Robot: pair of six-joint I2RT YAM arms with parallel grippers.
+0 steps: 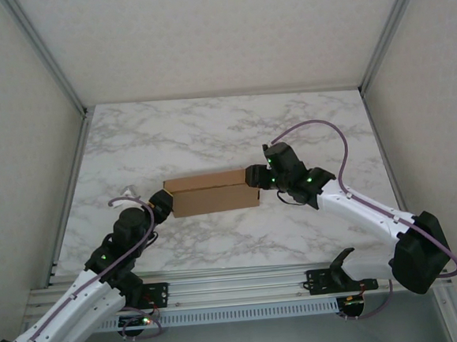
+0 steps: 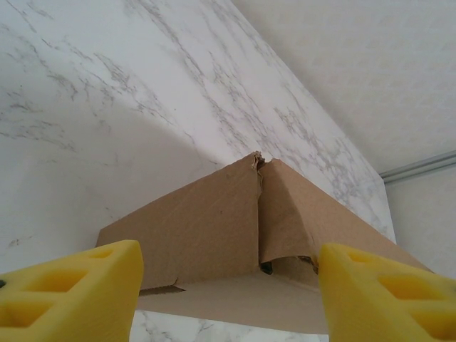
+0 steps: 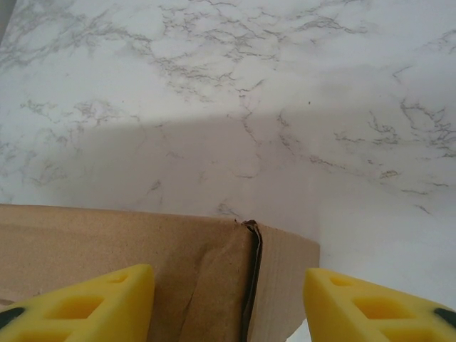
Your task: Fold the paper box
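The marble-patterned bench [image 1: 210,133] takes up most of the scene, white with grey veining and walled in by pale panels on three sides. Near its middle lies the paper box [image 1: 213,192], a plain brown cardboard mailer. It is folded up into a long shallow block, with its length running left to right across the bench. A crease or seam runs along its top from end to end.

The left arm [image 1: 88,293] reaches in from the near left corner, and the right arm [image 1: 366,208] bends in from the near right. A purple cable loops above the right arm.

The left claw [image 1: 161,205] sits at the box's left end and the right claw [image 1: 254,177] at its right end, so the box lies between the two.

From the left wrist, the yellow fingers [image 2: 78,285] stand spread wide, one on each side of a box corner. Two cardboard panels meet there at a slightly torn vertical seam. From the right wrist, the yellow fingers [image 3: 370,306] are likewise parted. The box's end corner rises between them, with a dark slit where one panel tucks against the next.

Both claws are open around the cardboard. I cannot tell whether any pad actually presses on it.
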